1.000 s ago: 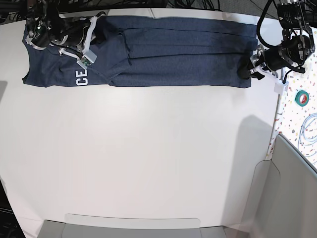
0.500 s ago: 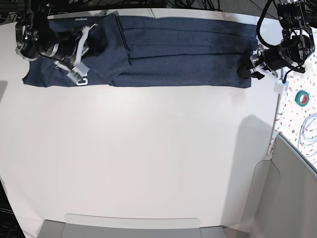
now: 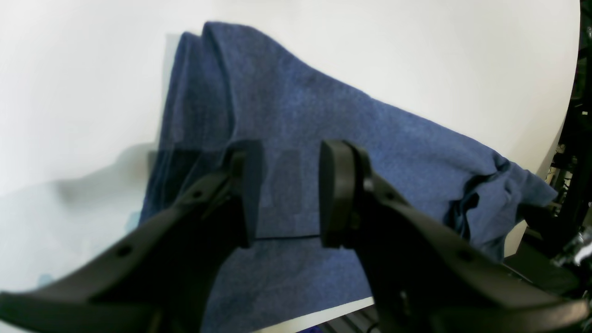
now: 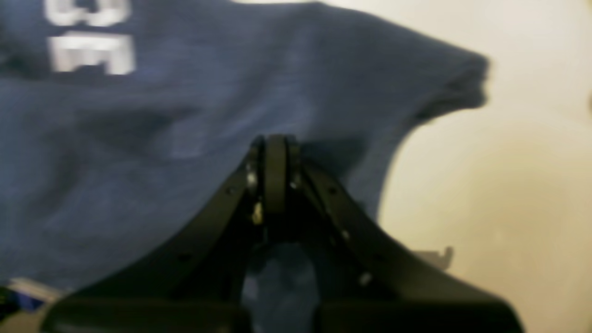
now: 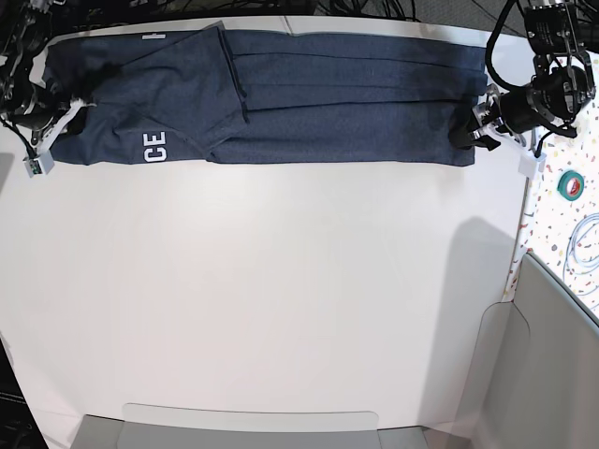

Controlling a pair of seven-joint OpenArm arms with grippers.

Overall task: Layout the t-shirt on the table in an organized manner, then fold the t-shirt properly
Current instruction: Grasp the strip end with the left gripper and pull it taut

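The dark navy t-shirt [image 5: 328,94] lies as a long folded strip along the table's [image 5: 281,299] far edge, with white letters "CE" [image 5: 154,147] near its left end. My right gripper [image 5: 75,110] is at the shirt's left end. In the right wrist view it [image 4: 275,148] is shut, with its tip above the shirt cloth [image 4: 185,115] and white lettering [image 4: 90,51] at upper left. My left gripper [image 5: 465,136] is at the shirt's right end. In the left wrist view it [image 3: 286,189] is open, jaws apart just over the cloth [image 3: 323,120].
A narrow speckled strip [image 5: 552,224] runs along the table's right side with a green tape roll [image 5: 570,184] and a cable [image 5: 585,238] on it. Grey panels stand at the lower right [image 5: 552,355] and along the front edge [image 5: 253,426].
My right gripper has moved left from over the shirt's chest to its left end. The letters "CE" show again. The left arm has not moved.
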